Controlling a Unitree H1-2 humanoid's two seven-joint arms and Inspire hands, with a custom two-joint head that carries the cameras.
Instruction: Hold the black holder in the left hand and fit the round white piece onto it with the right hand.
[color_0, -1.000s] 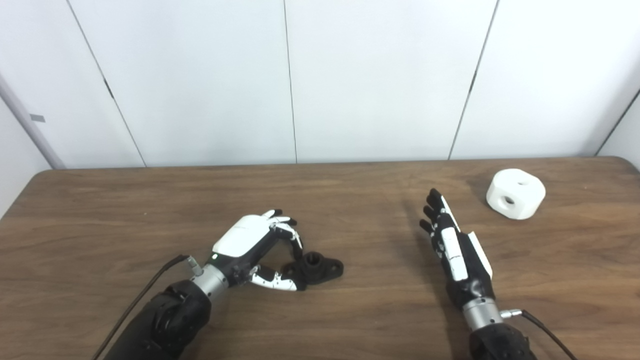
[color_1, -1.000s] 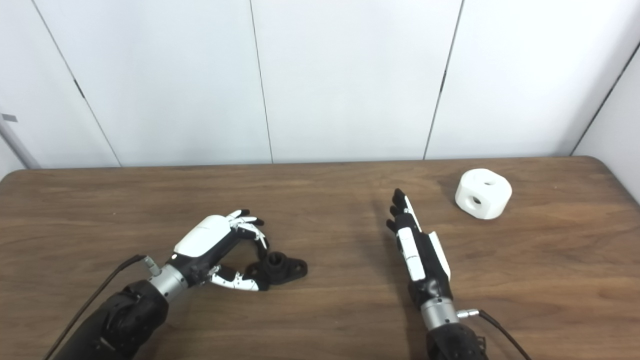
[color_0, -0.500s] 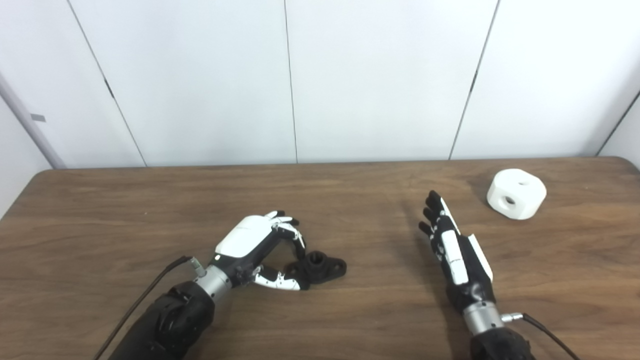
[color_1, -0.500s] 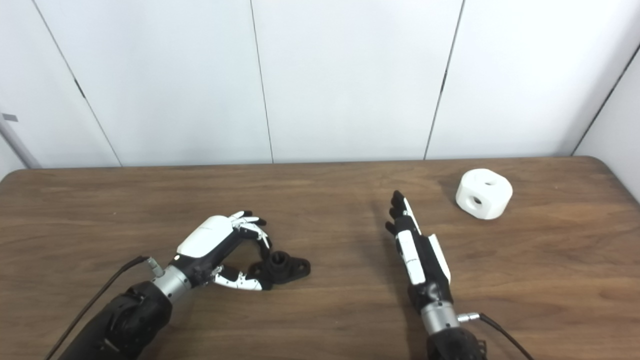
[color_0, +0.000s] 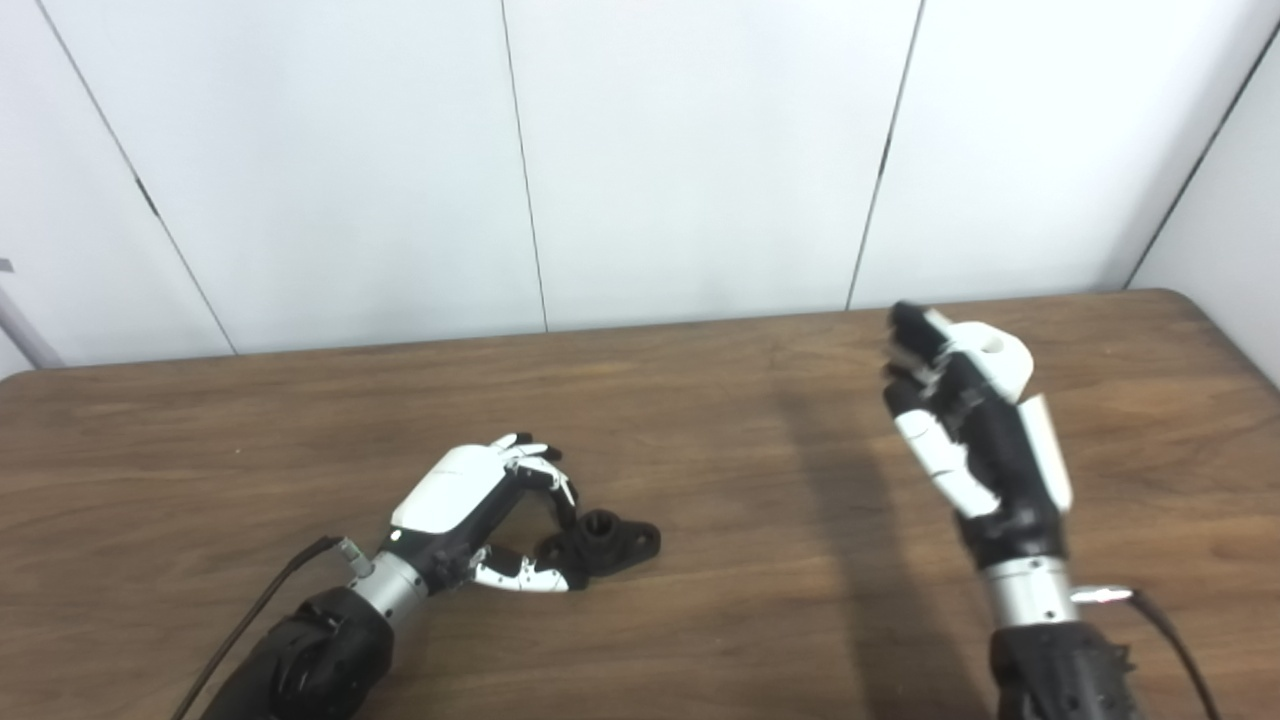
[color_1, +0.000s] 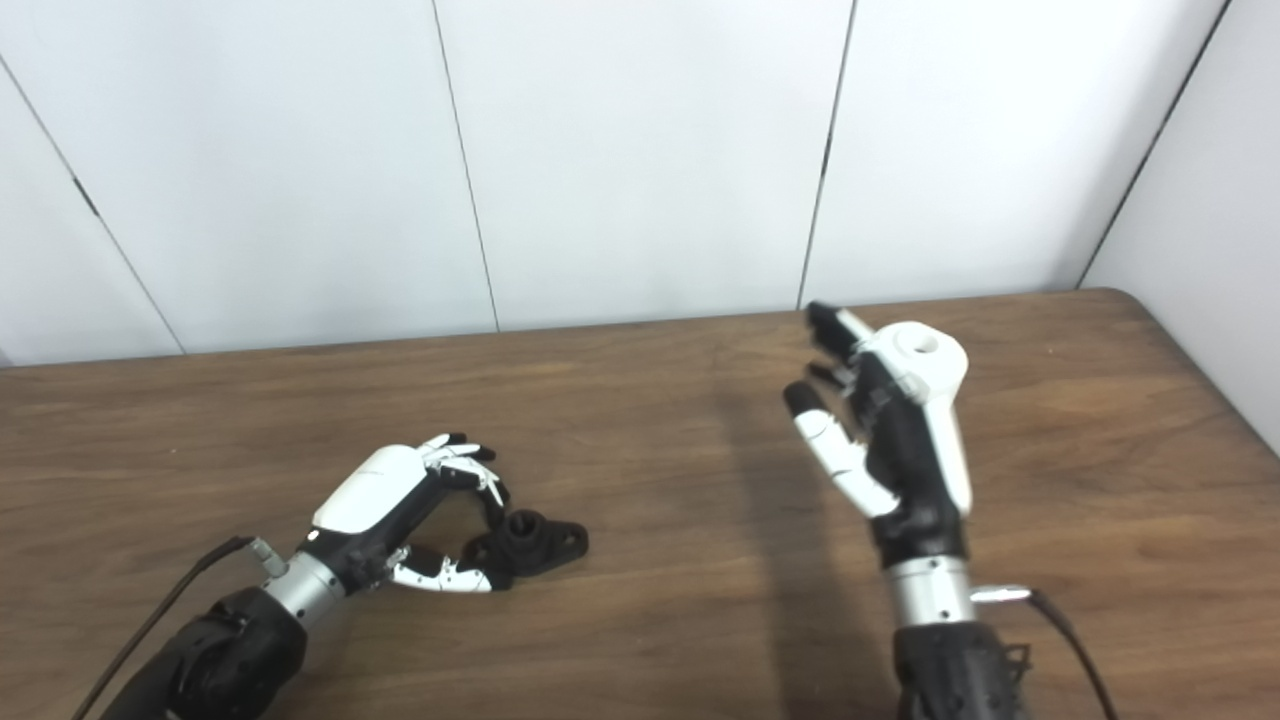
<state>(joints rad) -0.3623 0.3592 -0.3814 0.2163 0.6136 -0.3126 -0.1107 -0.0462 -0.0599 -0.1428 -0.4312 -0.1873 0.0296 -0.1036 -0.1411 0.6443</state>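
Left robot hand (color_0: 470, 500): low on the bench (color_0: 700, 620), fingers curled around one end of the holder, thumb under it. It looks like a loose pinch; I cannot tell how tight.
Holder (color_0: 605, 535): black, lying on the bench, its far end sticking out past the left robot hand.
Right robot hand (color_1: 885, 440): far to the right of the holder, lifted up, fingers partly curled.
White piece (color_1: 920, 355): round, right behind the right robot hand's fingertips. I cannot tell if they touch.
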